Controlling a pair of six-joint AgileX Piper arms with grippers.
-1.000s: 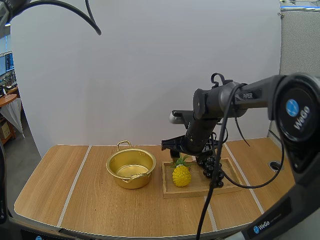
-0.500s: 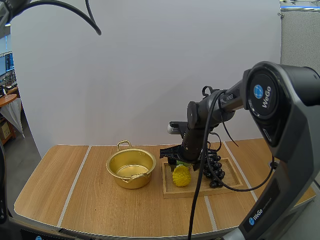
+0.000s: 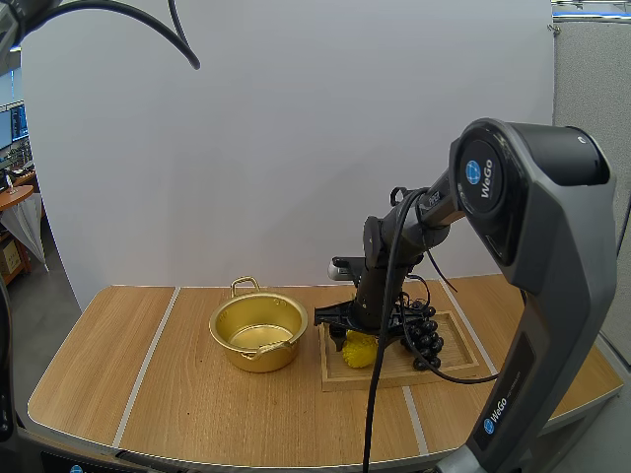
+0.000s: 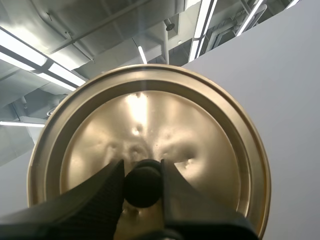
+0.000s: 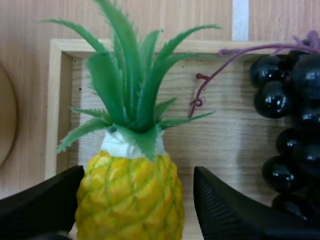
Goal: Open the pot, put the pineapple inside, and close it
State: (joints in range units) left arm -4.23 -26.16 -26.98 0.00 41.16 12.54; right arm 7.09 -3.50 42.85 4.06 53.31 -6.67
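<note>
The yellow pineapple (image 5: 131, 196) with green leaves lies on the wooden tray (image 5: 227, 137). My right gripper (image 5: 139, 174) is open, one black finger on each side of the fruit's body and a gap to each. In the high view the right gripper (image 3: 352, 328) sits low over the pineapple (image 3: 359, 350) and hides its top. The golden pot (image 3: 258, 330) stands open left of the tray (image 3: 389, 372). In the left wrist view my left gripper (image 4: 142, 170) is shut on the black knob (image 4: 143, 187) of the golden lid (image 4: 200, 135), held up away from the table.
A bunch of dark grapes (image 3: 422, 330) lies on the tray's right half, close to the right finger (image 5: 225, 212); the grapes (image 5: 290, 125) have a purple stem reaching toward the leaves. The pot's rim (image 5: 5, 125) is just past the tray's left edge.
My right arm has swung down and inward; its gripper dropped from above the tray until its fingers flank the pineapple. The pot, tray and grapes have not moved.
</note>
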